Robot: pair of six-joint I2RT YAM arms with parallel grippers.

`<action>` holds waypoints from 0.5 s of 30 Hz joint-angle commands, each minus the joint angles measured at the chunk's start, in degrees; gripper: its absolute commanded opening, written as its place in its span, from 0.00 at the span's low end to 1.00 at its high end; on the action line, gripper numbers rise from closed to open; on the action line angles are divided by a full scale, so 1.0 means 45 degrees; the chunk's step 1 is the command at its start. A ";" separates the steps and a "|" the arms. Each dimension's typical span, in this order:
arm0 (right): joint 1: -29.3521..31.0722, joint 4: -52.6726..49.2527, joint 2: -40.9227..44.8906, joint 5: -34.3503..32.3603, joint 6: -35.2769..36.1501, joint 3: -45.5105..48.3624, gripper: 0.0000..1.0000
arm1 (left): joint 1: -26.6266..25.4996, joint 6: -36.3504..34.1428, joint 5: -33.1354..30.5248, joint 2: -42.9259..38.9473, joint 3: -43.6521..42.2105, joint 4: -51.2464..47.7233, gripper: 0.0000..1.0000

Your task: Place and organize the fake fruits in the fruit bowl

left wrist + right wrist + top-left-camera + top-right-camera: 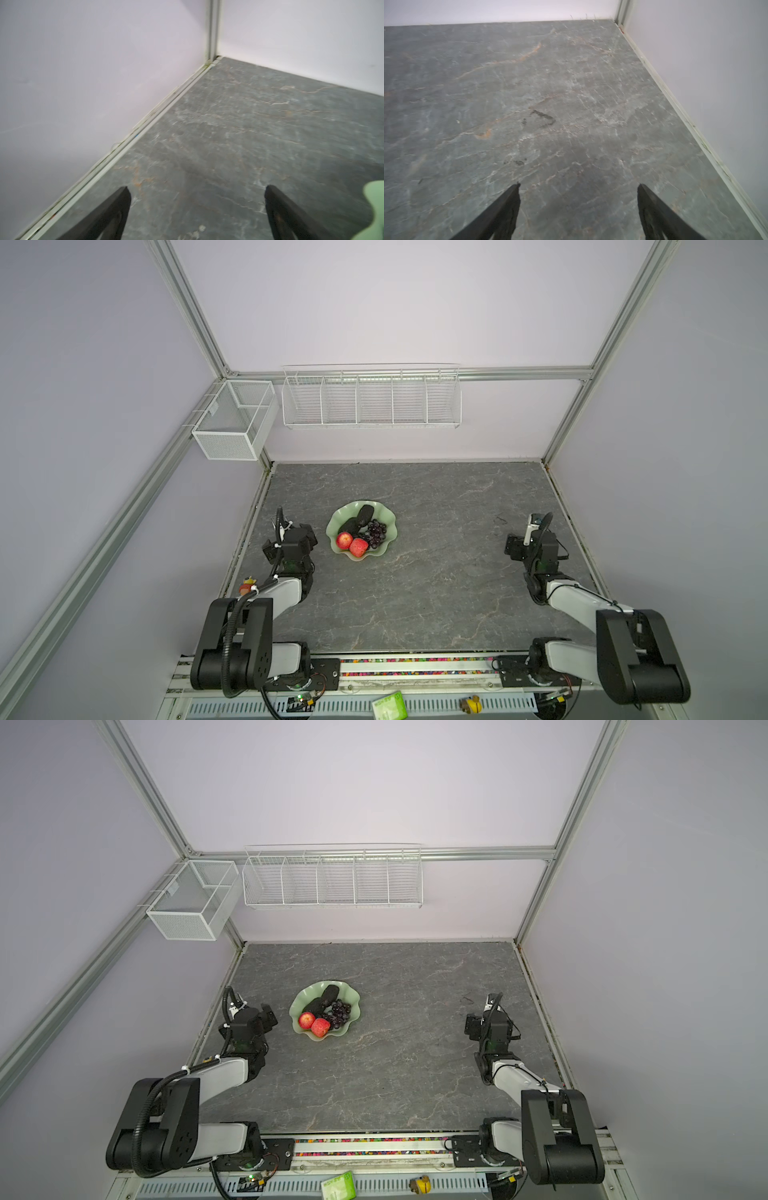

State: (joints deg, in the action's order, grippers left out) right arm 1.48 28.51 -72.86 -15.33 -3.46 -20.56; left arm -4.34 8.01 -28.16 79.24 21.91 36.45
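Fruits lie in the fruit bowl; left and right jaws gape empty.

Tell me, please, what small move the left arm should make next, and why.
Probably just draw the left gripper back to rest: both apples, the grapes and both avocados lie in the fruit bowl, and its fingers stand open and empty.

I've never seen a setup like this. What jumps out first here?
The pale green bowl, left of centre on the grey table, draws the eye: two red apples, dark grapes and two blackish oval fruits all lie in it. The left arm stands close beside it, the right arm far off, both with jaws open and empty. Behind, white wire baskets hang on the walls.
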 commanded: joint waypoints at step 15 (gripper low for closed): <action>-0.0311 0.5097 -0.3268 0.3352 0.1603 -0.0104 0.89 | 0.0105 -0.1272 0.2223 0.2122 0.0066 0.3486 0.99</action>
State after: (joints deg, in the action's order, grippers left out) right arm 0.93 49.60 -87.68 -3.03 2.28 -19.92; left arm -4.12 3.33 -18.37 88.25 20.23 53.15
